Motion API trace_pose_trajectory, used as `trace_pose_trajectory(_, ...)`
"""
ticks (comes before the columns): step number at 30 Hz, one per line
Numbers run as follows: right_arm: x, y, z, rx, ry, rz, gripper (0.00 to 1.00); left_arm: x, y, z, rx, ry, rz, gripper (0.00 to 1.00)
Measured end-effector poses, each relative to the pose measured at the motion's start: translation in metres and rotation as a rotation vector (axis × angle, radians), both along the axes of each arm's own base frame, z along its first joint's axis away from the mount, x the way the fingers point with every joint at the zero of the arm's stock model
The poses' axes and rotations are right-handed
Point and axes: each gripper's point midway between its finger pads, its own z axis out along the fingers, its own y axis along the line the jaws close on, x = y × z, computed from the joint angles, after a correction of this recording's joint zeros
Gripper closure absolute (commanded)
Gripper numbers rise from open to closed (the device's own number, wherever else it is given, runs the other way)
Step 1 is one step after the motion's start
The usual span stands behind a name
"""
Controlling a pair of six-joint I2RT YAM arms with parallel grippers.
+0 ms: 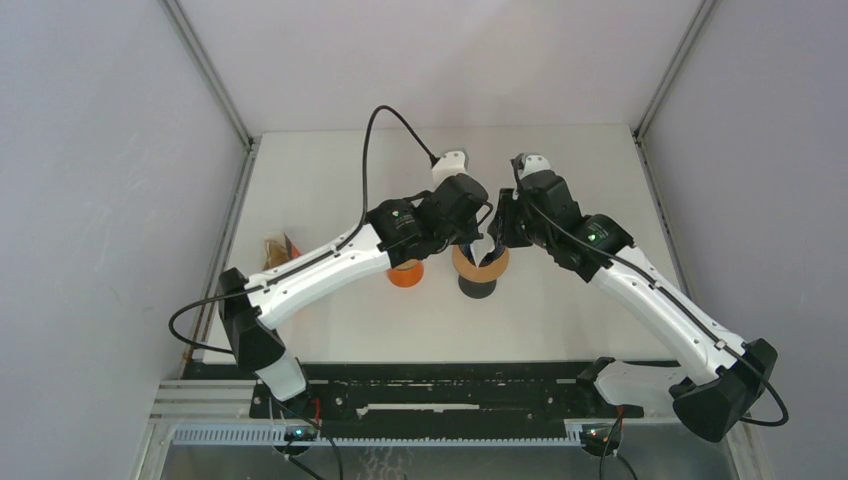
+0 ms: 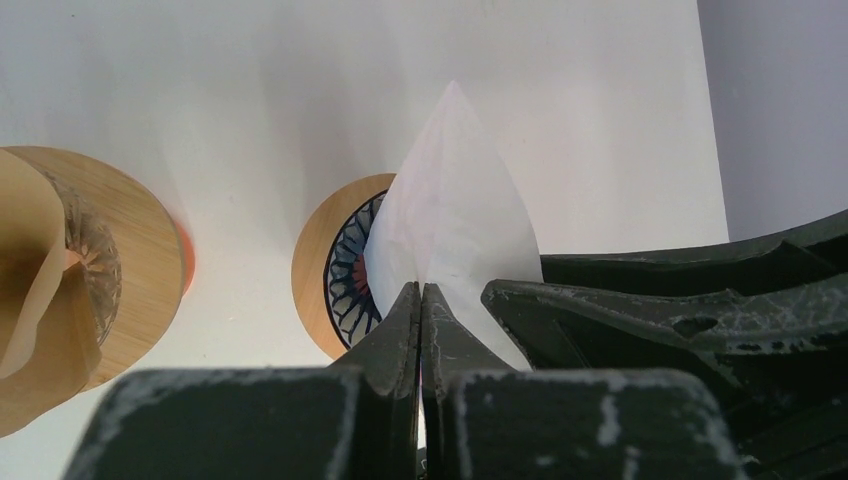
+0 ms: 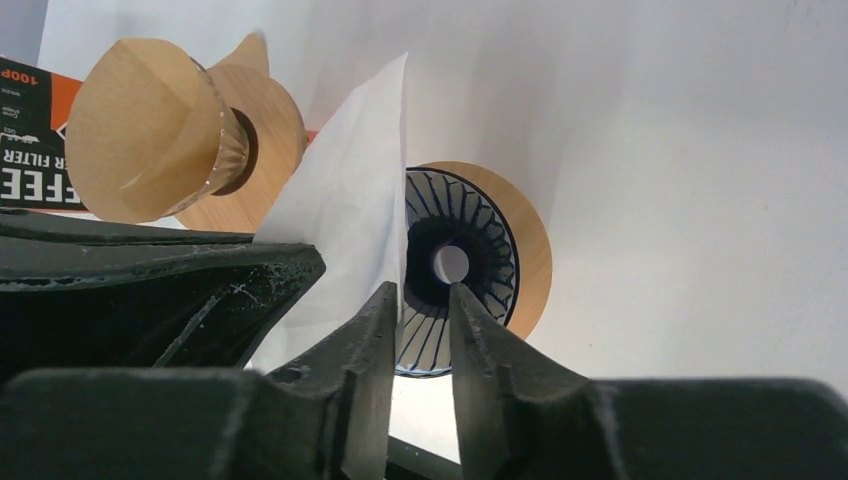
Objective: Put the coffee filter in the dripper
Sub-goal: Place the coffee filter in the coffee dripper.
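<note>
This is a robotics lab cell, not a kitchen. A bare white table sits boxed in by plain grey walls framed with aluminium posts. A left arm and a right arm are bolted to a black rail at the near edge. A slotted cable duct runs in front, and a loose cable loops over the table. The only homely items (a dripper, an orange dripper, a filter box) stand as props.
</note>
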Motion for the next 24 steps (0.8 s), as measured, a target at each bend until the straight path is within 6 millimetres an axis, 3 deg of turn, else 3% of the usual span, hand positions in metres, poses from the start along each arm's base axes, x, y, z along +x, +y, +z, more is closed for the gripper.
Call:
trace_pose_trajectory(11, 0.0, -0.006, -0.006, -0.038, 0.017, 0.012, 1.0, -0.001, 0.004, -0.005, 0.016, 0.023, -0.012, 1.0)
trace_pose_trajectory(20, 0.005, -0.016, 0.004, -0.062, 0.005, 0.01, 1.0, -0.002, 0.014, -0.012, 0.077, 0.038, -0.042, 1.0)
trace_pose_trajectory(24, 0.007, -0.021, -0.001, -0.079, 0.025, 0.007, 1.0, -0.002, 0.019, -0.018, 0.122, 0.053, -0.055, 1.0)
